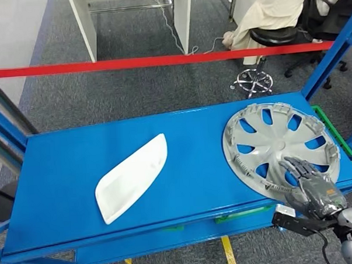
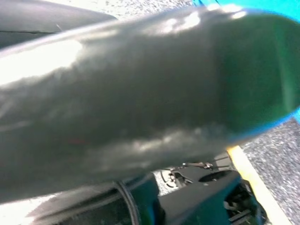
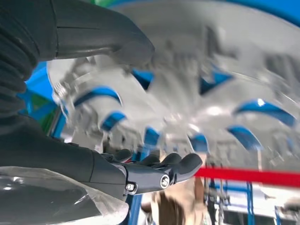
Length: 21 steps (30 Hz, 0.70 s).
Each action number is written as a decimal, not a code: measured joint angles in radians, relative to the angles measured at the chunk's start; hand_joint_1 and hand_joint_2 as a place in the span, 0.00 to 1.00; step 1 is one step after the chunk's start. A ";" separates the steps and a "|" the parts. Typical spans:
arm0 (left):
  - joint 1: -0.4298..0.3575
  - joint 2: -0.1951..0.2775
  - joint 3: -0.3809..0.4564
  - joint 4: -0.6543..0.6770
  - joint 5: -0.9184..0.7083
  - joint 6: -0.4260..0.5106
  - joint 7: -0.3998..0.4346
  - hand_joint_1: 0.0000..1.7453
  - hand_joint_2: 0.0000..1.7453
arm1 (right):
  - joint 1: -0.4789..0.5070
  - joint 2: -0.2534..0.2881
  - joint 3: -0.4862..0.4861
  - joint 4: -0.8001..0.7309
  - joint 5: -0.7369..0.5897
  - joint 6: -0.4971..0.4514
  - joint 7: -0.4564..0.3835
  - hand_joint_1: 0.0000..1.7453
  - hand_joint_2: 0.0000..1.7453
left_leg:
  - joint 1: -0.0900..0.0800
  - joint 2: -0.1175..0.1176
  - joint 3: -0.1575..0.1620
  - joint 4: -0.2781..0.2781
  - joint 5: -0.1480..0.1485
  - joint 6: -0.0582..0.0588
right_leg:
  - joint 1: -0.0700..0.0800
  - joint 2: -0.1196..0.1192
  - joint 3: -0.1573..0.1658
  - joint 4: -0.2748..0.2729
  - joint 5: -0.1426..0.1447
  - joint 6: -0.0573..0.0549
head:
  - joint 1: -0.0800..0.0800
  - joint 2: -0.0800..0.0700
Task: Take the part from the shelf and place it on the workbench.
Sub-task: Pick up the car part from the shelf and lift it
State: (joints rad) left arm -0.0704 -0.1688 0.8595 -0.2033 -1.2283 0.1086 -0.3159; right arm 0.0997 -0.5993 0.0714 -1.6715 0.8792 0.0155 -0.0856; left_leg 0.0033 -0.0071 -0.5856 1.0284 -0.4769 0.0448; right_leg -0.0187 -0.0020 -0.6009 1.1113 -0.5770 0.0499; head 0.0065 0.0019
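A silver wheel cover [image 1: 280, 146] lies flat at the right end of the blue shelf [image 1: 197, 143]. My right hand [image 1: 316, 187] reaches in over the shelf's near edge, its dark fingers [image 1: 299, 168] spread over the cover's spokes close to the hub. In the right wrist view the thumb [image 3: 116, 42] and the fingers [image 3: 169, 171] stand apart, with the blurred wheel cover [image 3: 212, 93] just beyond them. A white curved plastic part [image 1: 132, 178] lies at the shelf's left middle. My left hand [image 2: 141, 93] is a close, blurred grey mass, and its fingers cannot be made out.
A red barrier tape [image 1: 162, 61] runs across behind the shelf. Beyond it a person [image 1: 275, 11] sits on an office chair with a chrome base [image 1: 252, 80], next to white desk legs [image 1: 183, 20]. Blue frame posts [image 1: 330, 58] rise at the shelf's right.
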 joint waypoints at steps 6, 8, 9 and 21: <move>0.002 -0.003 0.000 0.000 0.000 0.000 0.000 0.00 0.00 | 0.035 -0.023 0.015 -0.057 -0.026 0.060 0.024 0.00 1.00 | -0.002 -0.001 0.007 0.001 -0.006 0.006 | -0.001 0.000 -0.053 0.069 0.036 0.004 | 0.003 0.000; 0.001 -0.003 0.001 0.000 0.000 0.001 0.000 0.00 0.00 | 0.047 -0.055 0.012 -0.074 -0.053 0.099 0.031 0.00 1.00 | -0.007 -0.003 0.008 0.004 -0.011 0.000 | 0.000 0.000 0.004 -0.048 0.080 0.001 | 0.002 0.000; 0.001 -0.003 0.001 0.000 -0.001 0.001 0.000 0.00 0.00 | 0.056 -0.074 0.010 -0.081 -0.067 0.118 0.034 0.00 1.00 | -0.009 -0.004 0.007 0.006 -0.012 -0.005 | 0.001 0.000 0.019 -0.078 0.084 -0.002 | 0.002 0.000; 0.005 -0.001 0.001 0.000 -0.004 0.006 0.000 0.00 0.00 | 0.121 -0.188 0.004 -0.112 -0.144 0.197 0.058 0.00 1.00 | -0.007 -0.001 -0.076 0.205 -0.071 -0.027 | -0.001 -0.001 0.046 -0.094 0.073 -0.034 | -0.003 0.000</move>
State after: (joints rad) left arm -0.0654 -0.1702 0.8606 -0.2033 -1.2327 0.1147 -0.3162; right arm 0.2207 -0.7872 0.0755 -1.7832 0.7354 0.2122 -0.0275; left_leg -0.0033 -0.0078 -0.6617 1.2331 -0.5476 0.0173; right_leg -0.0200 -0.0030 -0.5547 1.0169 -0.5043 0.0156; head 0.0032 0.0019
